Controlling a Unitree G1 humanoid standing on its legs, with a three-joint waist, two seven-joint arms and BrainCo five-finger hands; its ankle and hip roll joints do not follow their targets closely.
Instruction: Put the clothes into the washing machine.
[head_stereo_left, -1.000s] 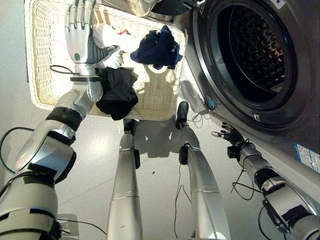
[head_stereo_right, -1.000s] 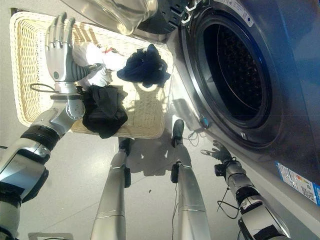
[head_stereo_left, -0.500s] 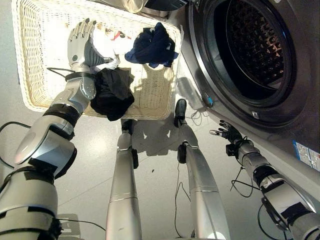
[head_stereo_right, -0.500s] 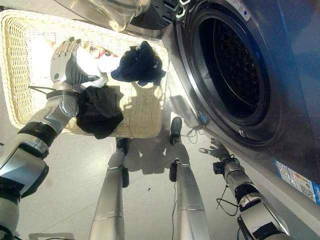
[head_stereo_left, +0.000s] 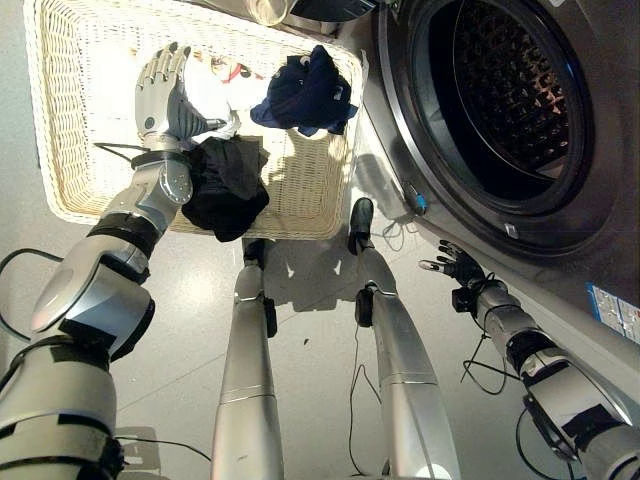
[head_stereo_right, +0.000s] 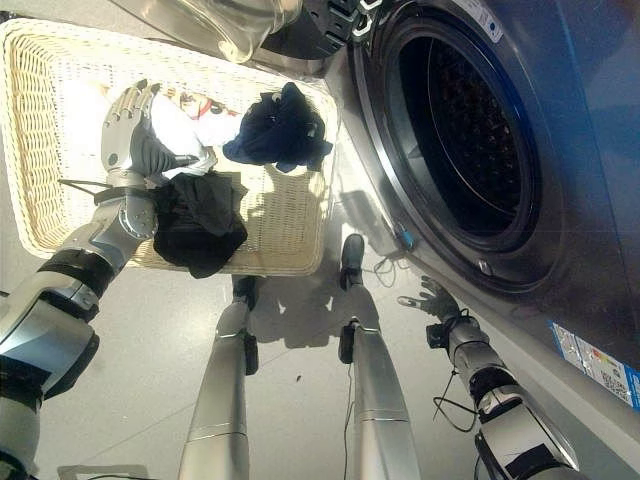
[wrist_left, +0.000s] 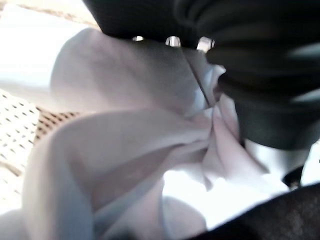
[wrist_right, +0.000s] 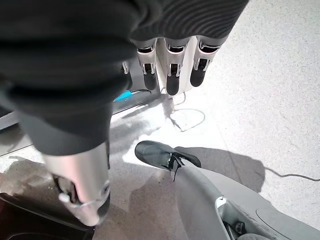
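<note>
— Where are the clothes?
— All in the wicker basket (head_stereo_left: 80, 150), which sits on the floor beside the washing machine (head_stereo_left: 600, 200). A white garment (head_stereo_left: 215, 95) lies in the middle of the basket, a dark blue one (head_stereo_left: 305, 90) at the basket's end nearest the machine, and a black one (head_stereo_left: 230, 185) against the basket's near rim, partly draped over it.
— And the left hand?
— The left hand (head_stereo_left: 165, 85) is down in the basket on the white garment, on the side of it away from the machine. Its fingers are still spread; the left wrist view has white folds (wrist_left: 125, 145) bunched close to the palm, but it doesn't have hold of that garment yet.
— The right hand?
— The right hand (head_stereo_left: 455, 268) hangs low beside the machine, under the round door opening (head_stereo_left: 500, 100), near the floor (wrist_right: 260, 80). Its fingers are loosely extended and it carries nothing.
— Is the machine ready?
— The door opening is uncovered, and the drum behind it looks dark, with no cloth I can make out inside.
</note>
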